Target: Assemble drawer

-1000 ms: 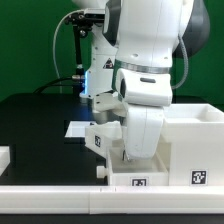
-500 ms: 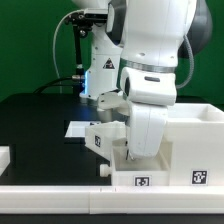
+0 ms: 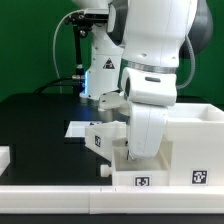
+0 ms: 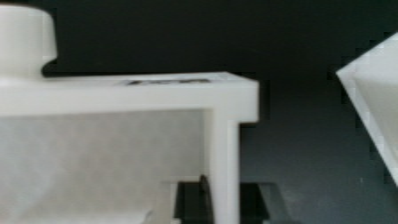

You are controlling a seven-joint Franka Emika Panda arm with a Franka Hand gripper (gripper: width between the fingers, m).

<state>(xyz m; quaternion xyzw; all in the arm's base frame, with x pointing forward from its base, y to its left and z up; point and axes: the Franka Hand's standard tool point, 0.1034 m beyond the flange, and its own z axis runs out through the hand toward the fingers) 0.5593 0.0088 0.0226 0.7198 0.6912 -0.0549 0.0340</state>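
My gripper (image 4: 222, 200) is shut on a thin upright wall of a small white drawer tray (image 4: 125, 130); a dark finger (image 4: 191, 203) sits on each side of the wall. In the exterior view the arm's wrist covers the gripper (image 3: 130, 150), which is low over this tray (image 3: 100, 138), and the tray's tag faces the exterior camera. The large cube-shaped shell (image 3: 192, 135) stands just beyond on the exterior view's right. A second tagged tray (image 3: 140, 177) sits behind the held tray.
A long white border bar (image 3: 50, 190) runs along the front edge. The marker board (image 3: 78, 128) lies flat behind the trays. A white block (image 3: 4, 157) sits at the exterior view's far left. A white knob juts from the side of the held tray.
The arm has shifted slightly toward the exterior view's right and has been still since half a second ago. The tray has shifted slightly with it.
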